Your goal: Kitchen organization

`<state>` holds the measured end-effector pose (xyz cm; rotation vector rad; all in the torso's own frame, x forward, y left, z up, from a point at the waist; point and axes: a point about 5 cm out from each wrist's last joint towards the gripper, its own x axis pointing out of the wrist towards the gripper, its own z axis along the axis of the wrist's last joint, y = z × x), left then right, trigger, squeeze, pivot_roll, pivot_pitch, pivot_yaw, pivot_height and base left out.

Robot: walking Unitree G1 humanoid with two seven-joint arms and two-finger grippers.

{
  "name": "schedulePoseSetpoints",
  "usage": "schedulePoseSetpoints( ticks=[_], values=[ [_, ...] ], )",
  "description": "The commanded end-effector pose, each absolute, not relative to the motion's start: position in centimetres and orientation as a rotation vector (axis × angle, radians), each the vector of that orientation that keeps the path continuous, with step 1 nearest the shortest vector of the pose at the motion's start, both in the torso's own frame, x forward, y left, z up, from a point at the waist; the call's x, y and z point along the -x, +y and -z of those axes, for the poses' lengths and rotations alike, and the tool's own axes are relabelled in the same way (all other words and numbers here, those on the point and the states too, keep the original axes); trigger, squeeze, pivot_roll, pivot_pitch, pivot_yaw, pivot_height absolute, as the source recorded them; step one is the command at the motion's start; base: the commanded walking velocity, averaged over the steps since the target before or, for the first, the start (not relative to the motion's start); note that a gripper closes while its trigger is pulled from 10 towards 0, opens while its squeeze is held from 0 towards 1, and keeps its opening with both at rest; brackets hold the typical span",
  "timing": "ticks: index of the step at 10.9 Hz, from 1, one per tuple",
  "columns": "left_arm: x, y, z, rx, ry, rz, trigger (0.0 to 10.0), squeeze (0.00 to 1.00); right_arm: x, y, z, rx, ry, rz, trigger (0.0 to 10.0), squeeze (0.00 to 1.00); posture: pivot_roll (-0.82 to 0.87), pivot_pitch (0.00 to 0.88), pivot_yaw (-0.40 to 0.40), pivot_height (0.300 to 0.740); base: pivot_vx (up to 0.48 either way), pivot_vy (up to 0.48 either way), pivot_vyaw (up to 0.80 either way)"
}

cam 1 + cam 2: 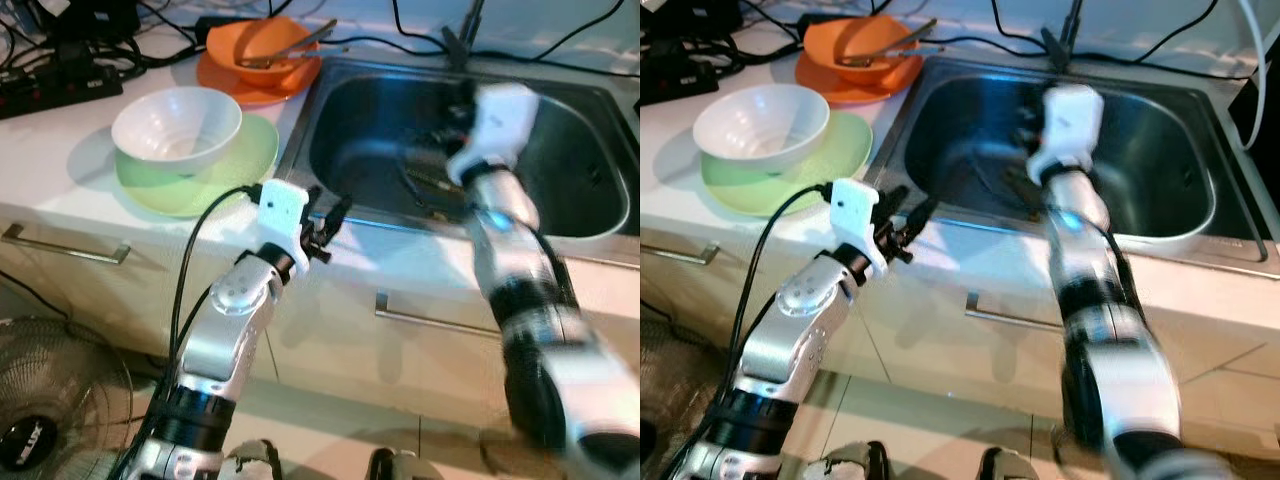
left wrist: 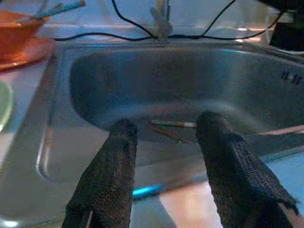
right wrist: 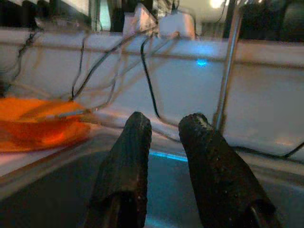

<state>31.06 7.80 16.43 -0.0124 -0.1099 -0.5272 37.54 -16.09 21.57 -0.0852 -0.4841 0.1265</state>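
stainless steel sink (image 1: 330, 95) fills the middle of the scene, set in a pale counter. right gripper (image 3: 164, 128) is reached over the basin, above its rim, its two black fingers a little apart with nothing between them; the arm is blurred in the head views, so exactly how high it sits is hard to say. left gripper (image 2: 164, 130) hangs at the sink's front edge, fingers spread and empty, aimed across the basin. beyond its tips and lower, on the sink floor, lie chopsticks (image 2: 173, 127), thin, one pale and one darker, their long axis running roughly crosswise to the line of the left fingers. my read: these are the thing to fetch, and the right gripper is the nearer, already over the basin; they lie below and behind where its camera looks. past the right fingers and off to the side, on the counter, sits an orange bowl (image 1: 262, 48) on an orange plate (image 1: 250, 90), with utensils laid across the bowl. farther out from the left gripper on its outer side, a white bowl (image 1: 177, 125) rests on a green plate (image 1: 200, 185). the sticks are partly screened by the right arm in the head views; their full length and number cannot be told.
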Motion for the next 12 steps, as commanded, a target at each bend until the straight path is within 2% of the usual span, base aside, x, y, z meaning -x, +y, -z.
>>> schedulePoseSetpoints(
  ticks=[1,5,7,9,10,12],
  values=[
    [-31.5,8.0,-16.8,-0.001,-0.133,0.5,10.0,0.0,-36.5,-16.2,-21.8,0.067,-0.521,-0.144,10.0,0.0,0.05,0.123,-0.013,0.74,0.0,0.0,0.0],
    [-31.9,8.6,-16.8,-0.002,-0.165,0.461,10.0,0.0,-32.1,-15.4,-20.6,-0.022,-0.484,-0.167,10.0,0.0,0.04,0.132,-0.008,0.74,0.0,0.0,0.0],
    [-31.8,8.8,-17.3,-0.061,-0.224,0.431,10.0,0.0,-31.3,-14.5,-19.8,-0.038,-0.449,-0.19,10.0,0.0,0.04,0.127,-0.007,0.74,0.0,0.0,0.0],
    [-32.0,8.7,-18.8,-0.192,-0.295,0.415,10.0,0.0,-31.2,-13.5,-18.2,-0.067,-0.366,-0.188,10.0,0.0,0.05,0.12,-0.006,0.74,0.0,0.0,0.0],
    [-32.3,9.5,-20.5,-0.229,-0.347,0.384,10.0,0.0,-31.2,-13.0,-17.9,-0.074,-0.346,-0.202,10.0,0.0,0.06,0.116,-0.005,0.74,0.0,0.0,0.0],
    [-33.5,12.8,-23.9,-0.255,-0.397,0.244,10.0,0.0,-31.4,-12.4,-17.4,-0.086,-0.324,-0.212,10.0,0.0,0.08,0.101,-0.001,0.74,0.0,0.0,0.0]
  ],
)
